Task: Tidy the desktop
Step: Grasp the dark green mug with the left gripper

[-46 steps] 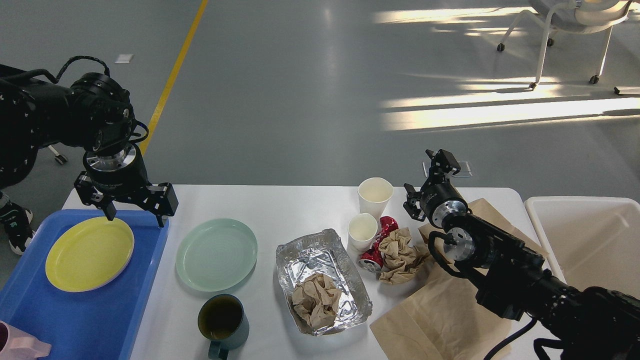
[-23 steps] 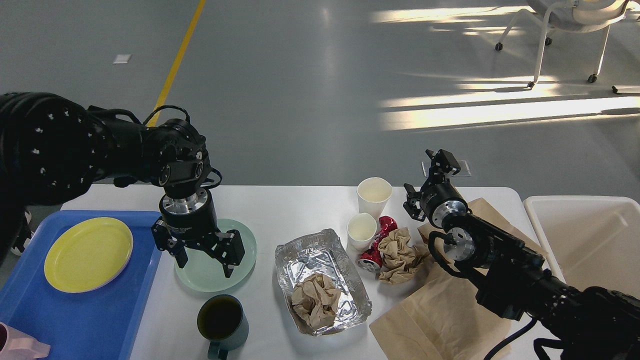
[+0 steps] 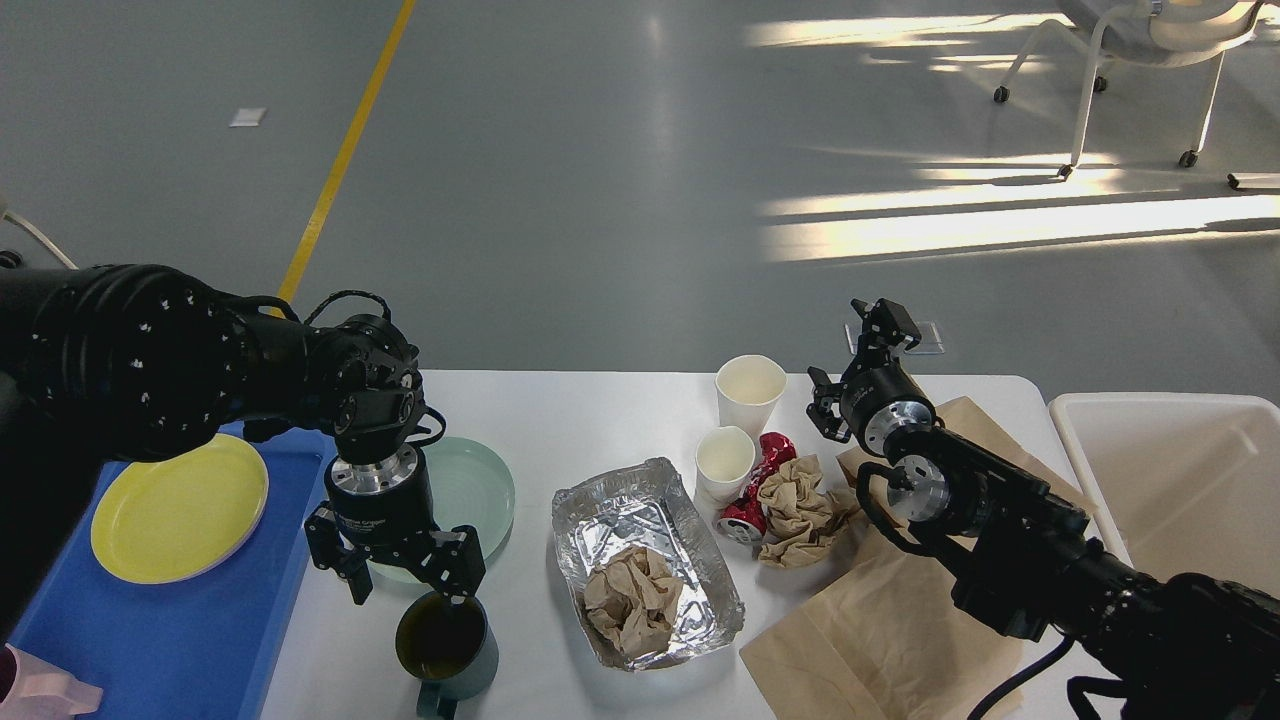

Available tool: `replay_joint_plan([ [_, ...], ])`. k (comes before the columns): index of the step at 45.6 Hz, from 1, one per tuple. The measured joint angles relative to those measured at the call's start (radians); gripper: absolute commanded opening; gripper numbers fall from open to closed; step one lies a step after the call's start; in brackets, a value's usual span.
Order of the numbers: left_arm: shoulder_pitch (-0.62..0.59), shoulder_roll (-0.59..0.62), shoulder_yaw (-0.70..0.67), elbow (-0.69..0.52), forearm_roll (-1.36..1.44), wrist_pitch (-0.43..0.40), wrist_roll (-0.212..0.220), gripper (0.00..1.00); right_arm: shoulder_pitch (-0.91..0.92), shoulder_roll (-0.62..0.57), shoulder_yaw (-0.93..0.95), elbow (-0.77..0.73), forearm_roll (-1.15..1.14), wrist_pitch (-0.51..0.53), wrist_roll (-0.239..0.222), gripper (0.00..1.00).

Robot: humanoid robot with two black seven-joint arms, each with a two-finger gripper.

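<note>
The left hand (image 3: 405,580) hangs wide over the mug (image 3: 442,643), at 6 o'clock from the green plate (image 3: 470,490). The table (image 3: 580,420) spans the frame's lower half. The right hand (image 3: 850,375): open, empty. At its 9 o'clock, two cups (image 3: 748,390), can (image 3: 750,510), foil tray (image 3: 640,520).

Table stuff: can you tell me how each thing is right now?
Left gripper: open, above the mug.
Right gripper: open, empty.
Mug: upright, dark inside.
Green plate: empty, on the desktop.
Yellow plate: empty, in the blue tray.
Foil tray: holds crumpled paper.
Red can: crushed.
Two paper cups: upright.
</note>
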Motion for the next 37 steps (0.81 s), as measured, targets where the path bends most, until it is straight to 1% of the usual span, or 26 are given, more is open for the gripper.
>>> replay_joint_plan([
  [7,0.024,0.000,0.003,0.024,-0.001,0.000,0.000,0.88,0.000,0.000,0.000,0.000,0.000,0.000,0.000,1.00],
  [12,0.041,-0.001,0.004,0.057,-0.001,0.000,-0.002,0.87,0.000,0.000,0.000,0.000,0.000,0.000,0.000,1.00],
  [19,0.063,-0.016,0.003,0.070,-0.001,0.000,-0.003,0.85,0.000,0.000,0.000,0.001,0.000,0.000,0.000,1.00],
  [22,0.073,-0.025,0.003,0.071,-0.001,0.000,-0.003,0.81,0.000,0.000,0.000,0.001,0.000,0.000,0.000,1.00],
  [27,0.085,-0.030,0.003,0.071,-0.002,0.000,-0.002,0.66,0.000,0.000,0.000,0.001,0.000,0.000,0.000,1.00],
  [33,0.088,-0.031,0.004,0.071,-0.002,0.000,0.000,0.43,0.000,0.000,0.000,0.000,0.000,0.000,0.000,1.00],
  [35,0.088,-0.031,0.005,0.071,-0.001,0.000,0.000,0.34,0.000,0.000,0.000,0.000,0.000,0.000,0.000,1.00],
  [36,0.088,-0.032,0.006,0.071,-0.001,0.000,0.001,0.22,0.000,0.000,0.000,0.000,0.000,0.000,0.000,1.00],
  [37,0.088,-0.032,0.008,0.070,-0.001,0.000,0.001,0.16,0.000,0.000,0.000,0.000,0.000,0.000,0.000,1.00],
])
